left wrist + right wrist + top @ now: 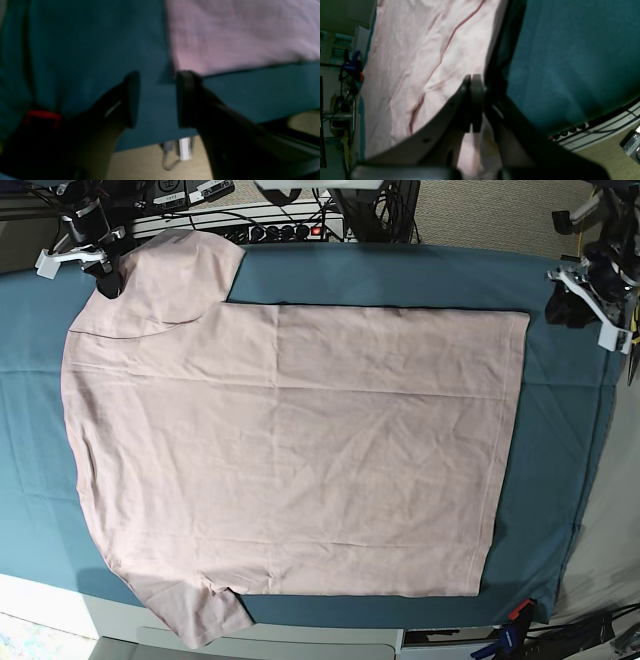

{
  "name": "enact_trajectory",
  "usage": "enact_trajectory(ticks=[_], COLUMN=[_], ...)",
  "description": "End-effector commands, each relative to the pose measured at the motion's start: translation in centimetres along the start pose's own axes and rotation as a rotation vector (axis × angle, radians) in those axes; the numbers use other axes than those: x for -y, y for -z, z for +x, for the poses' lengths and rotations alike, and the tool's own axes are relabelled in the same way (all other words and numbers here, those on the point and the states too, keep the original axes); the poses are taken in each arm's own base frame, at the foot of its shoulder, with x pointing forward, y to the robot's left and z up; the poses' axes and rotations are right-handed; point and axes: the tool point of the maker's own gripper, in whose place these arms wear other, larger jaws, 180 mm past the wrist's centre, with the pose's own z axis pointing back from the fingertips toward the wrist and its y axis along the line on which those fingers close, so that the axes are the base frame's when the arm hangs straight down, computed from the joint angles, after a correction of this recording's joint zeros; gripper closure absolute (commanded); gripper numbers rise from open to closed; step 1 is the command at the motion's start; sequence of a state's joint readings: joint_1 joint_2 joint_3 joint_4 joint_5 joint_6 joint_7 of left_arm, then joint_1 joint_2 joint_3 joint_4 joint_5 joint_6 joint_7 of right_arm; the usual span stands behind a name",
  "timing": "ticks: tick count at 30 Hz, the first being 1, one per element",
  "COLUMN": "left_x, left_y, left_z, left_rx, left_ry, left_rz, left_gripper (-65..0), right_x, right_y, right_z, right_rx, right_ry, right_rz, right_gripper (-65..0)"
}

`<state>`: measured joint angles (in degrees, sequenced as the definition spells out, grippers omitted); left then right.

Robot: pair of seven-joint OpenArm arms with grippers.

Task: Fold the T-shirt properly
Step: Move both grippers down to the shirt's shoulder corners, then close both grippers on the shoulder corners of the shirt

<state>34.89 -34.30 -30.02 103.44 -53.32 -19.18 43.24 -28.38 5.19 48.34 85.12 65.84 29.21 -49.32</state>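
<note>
At the top sleeve of the T-shirt (290,450), the right gripper (473,102) clamps fabric while the left gripper (156,100) stands open beside the hem corner, which it likely needs to grasp next.

T-shirt (290,450) pale pink, plain, no print on the showing side, seams a darker pink line in the right wrist view. Cloth sheet (400,275) under it solid teal, no pattern. Left gripper (156,100) fingers black; right gripper (472,100) fingers dark grey-black. Clamp (43,117) red, floor (150,162) beige.
</note>
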Motion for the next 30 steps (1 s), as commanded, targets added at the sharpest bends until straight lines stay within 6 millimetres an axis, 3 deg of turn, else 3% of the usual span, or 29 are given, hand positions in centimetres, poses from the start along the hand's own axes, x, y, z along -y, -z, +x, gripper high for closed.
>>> enact_trajectory(ticks=[1,13,23,30], left_x=[-0.2,0.7,3.2,3.8], left_y=[-0.2,0.4,4.2,5.2], left_z=[0.9,0.7,-0.1,-1.0], left_rx=[0.027,0.029,-0.007,-0.022], left_ry=[-0.016,-0.106,-0.115,-0.148], left_rz=[-0.016,-0.097,-0.149,-0.167], left_gripper=[-25.2,-25.1,-25.1,-25.1], right_x=[0.3,0.2,0.2,0.4], right_y=[-0.3,-0.1,-0.1,-0.1], right_z=[-0.3,-0.2,-0.3,-0.4], right_rx=[-0.029,-0.027,-0.032,-0.039], right_ry=[-0.022,-0.025,-0.026,-0.037], right_rz=[-0.016,-0.015,-0.017,-0.028], right_gripper=[0.0,0.0,0.0,0.0])
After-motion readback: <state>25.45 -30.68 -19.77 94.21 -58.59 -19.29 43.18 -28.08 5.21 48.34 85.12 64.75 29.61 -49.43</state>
